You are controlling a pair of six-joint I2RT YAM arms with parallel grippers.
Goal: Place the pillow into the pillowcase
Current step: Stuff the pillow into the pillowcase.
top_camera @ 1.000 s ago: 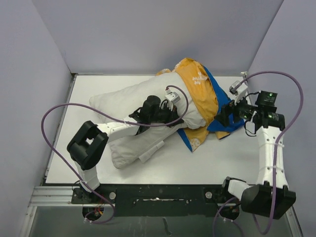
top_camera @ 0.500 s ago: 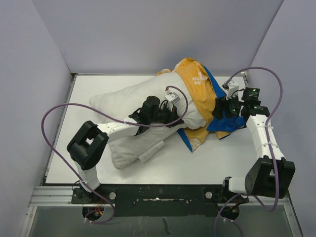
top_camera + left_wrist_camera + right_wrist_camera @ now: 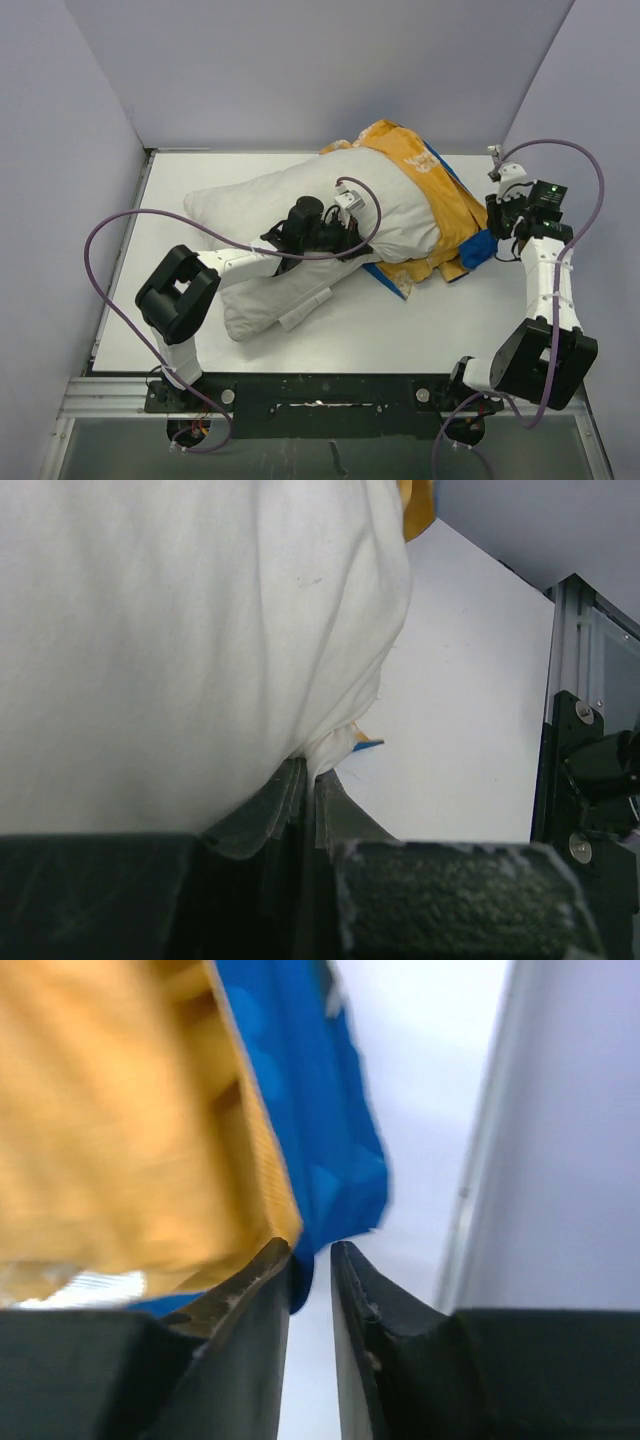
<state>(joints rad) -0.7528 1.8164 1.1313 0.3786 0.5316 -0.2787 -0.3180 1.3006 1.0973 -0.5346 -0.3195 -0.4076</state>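
Now pillowcase (image 3: 330, 1160) edge between right jaws; pillow (image 3: 180, 630) between left jaws

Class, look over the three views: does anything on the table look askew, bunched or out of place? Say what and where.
The pillowcase is bunched, yellow side up, over just the right end of the pillow; the rest of the pillow lies bare and diagonal across the table.
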